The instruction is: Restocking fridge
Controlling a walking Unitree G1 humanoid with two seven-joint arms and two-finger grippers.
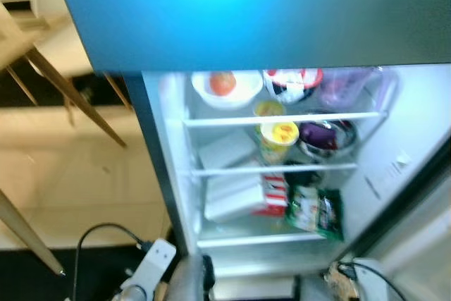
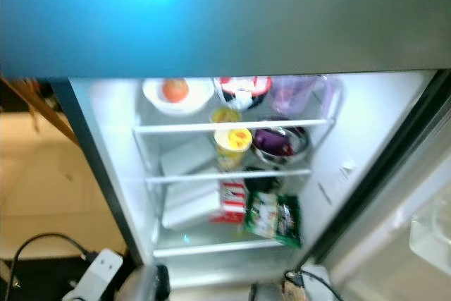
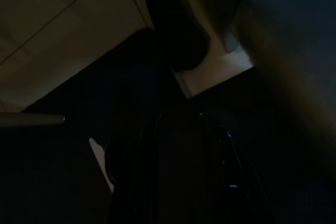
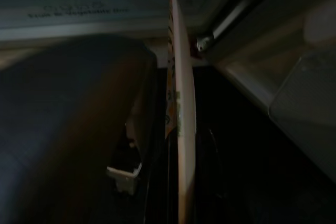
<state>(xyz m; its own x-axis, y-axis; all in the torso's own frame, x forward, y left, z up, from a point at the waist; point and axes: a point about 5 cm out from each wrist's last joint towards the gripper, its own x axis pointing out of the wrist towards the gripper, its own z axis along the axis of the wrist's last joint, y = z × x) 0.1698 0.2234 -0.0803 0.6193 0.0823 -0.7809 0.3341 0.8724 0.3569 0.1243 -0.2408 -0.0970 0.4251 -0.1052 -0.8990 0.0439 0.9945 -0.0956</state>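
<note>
The fridge (image 1: 416,125) stands open in front of me, its white-edged clear shelves (image 1: 282,119) lit. On top sit a white bowl with an orange fruit (image 1: 224,86), a red-and-white bowl (image 1: 292,82) and a purple container (image 1: 345,86). Below are yellow cups (image 1: 278,135), a metal bowl (image 1: 328,139), white boxes (image 1: 229,195), a red-and-white carton (image 1: 275,192) and a green packet (image 1: 317,211). My right gripper (image 4: 178,192) hangs low by the fridge's foot, shut on a thin flat packet (image 4: 181,103) seen edge-on. The left gripper (image 3: 178,182) moves in the dark.
The blue-grey upper door (image 1: 246,12) fills the top of the view. The open lower door (image 2: 423,230) stands at the right. A white camera mount (image 1: 151,259) with a black cable sits on my left arm, near slanted wooden legs (image 1: 70,96).
</note>
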